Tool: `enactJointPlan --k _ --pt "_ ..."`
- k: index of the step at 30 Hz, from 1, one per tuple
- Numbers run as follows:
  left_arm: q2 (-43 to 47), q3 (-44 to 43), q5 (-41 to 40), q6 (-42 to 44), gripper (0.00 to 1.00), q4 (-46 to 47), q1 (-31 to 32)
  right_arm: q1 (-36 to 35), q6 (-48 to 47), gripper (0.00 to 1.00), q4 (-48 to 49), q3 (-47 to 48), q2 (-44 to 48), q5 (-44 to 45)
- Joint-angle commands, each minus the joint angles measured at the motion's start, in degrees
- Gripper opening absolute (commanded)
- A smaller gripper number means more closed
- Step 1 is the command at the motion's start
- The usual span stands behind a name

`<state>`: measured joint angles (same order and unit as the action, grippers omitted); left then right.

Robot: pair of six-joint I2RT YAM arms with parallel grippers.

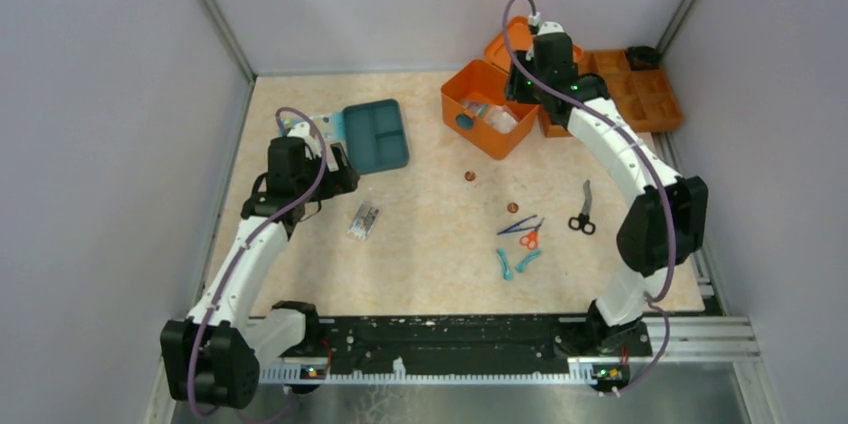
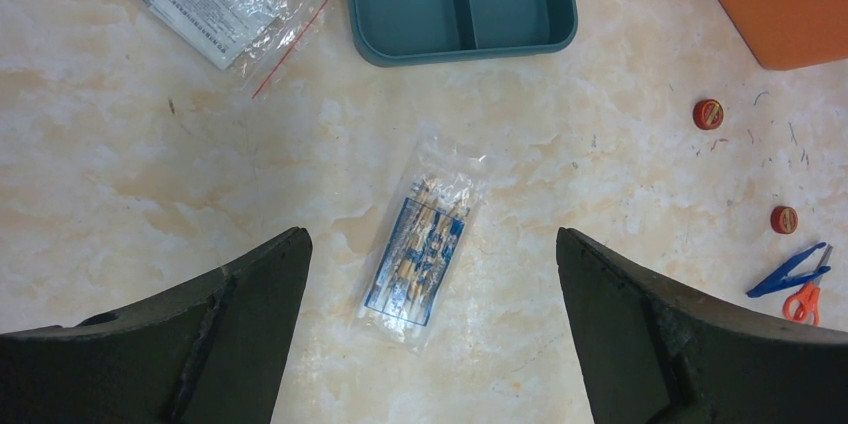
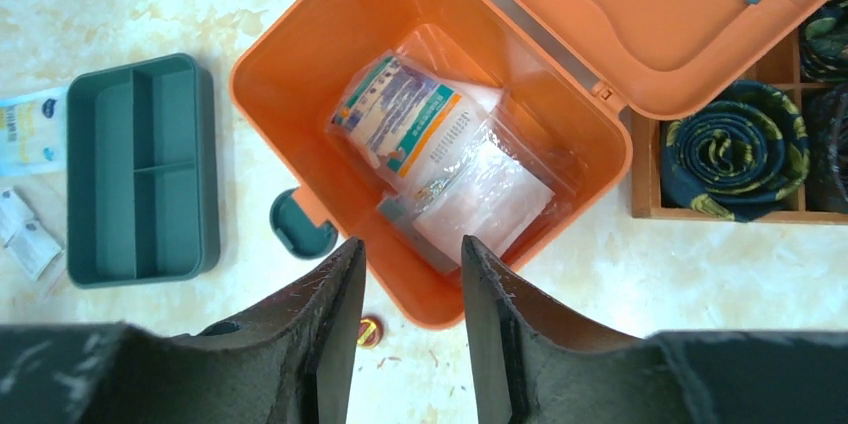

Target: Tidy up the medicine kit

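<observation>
The left gripper [image 2: 430, 242] is hanging with fingers spread wide and gripping nothing, directly above a clear packet [image 2: 422, 229] of what may be small sticks. A teal tray [image 2: 400, 4] is lying beyond its fingertips. The right gripper [image 3: 408, 247] is hovering empty, fingers narrowly parted, over the medicine kit [image 3: 290, 84], which is sitting lid-open with sachets [image 3: 420, 119] inside.

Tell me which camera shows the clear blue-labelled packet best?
Left wrist view: the packet lies centred and close, label visible. The top view shows it small and blurry; the right wrist view misses it.
</observation>
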<state>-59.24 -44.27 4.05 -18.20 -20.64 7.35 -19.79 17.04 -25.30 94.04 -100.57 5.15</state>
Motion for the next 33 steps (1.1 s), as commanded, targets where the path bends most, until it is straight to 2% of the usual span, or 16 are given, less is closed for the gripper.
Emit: enactJointPlan --k 1,10,16,26,33 --pt "-0.5 0.3 0.3 -0.1 0.99 -0.5 -0.2 0.2 0.8 0.43 2.3 -2.8 7.1 -1.7" --pt "-1.9 0.2 -1.5 -0.8 0.99 -0.9 -0.2 0.4 4.4 0.55 7.1 -14.0 16.2 -13.2" --pt "-2.9 0.2 -2.1 -3.1 0.99 -1.3 -0.2 0.4 3.7 0.6 6.5 -20.0 21.6 -12.7" --pt "-4.4 -4.4 -6.4 -5.3 0.99 -2.6 -0.2 0.5 4.4 0.62 8.0 -29.7 29.1 -15.3" --pt "-7.4 -8.9 -8.1 -5.6 0.99 -2.8 -1.4 0.5 5.1 0.62 9.6 -33.7 30.2 -18.6"
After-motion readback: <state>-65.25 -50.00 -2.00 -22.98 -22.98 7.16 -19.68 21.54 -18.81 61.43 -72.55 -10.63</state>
